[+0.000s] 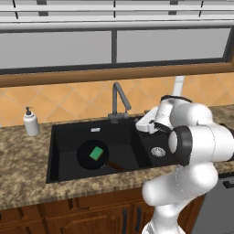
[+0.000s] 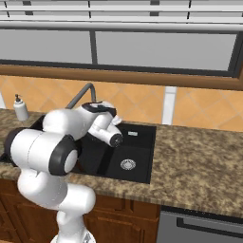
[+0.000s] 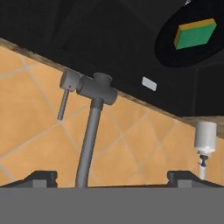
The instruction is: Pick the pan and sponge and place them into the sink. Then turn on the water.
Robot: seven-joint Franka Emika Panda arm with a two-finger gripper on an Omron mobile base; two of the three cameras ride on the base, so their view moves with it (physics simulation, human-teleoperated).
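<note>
Left base view: pan in the sink's large basin, sponge lying inside it. Right base view: arm bent over the sink's back edge. Hand view: gripper spread wide, empty, near the faucet.

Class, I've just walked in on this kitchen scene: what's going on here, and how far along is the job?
A white robot arm is working at a black double-basin sink. The pan already lies in the large basin with the green sponge on it. The open end effector, holding nothing, is near the dark grey faucet, facing its side lever. No water is running, so turning on the tap looks like the step left. A white soap dispenser stands on the counter.
</note>
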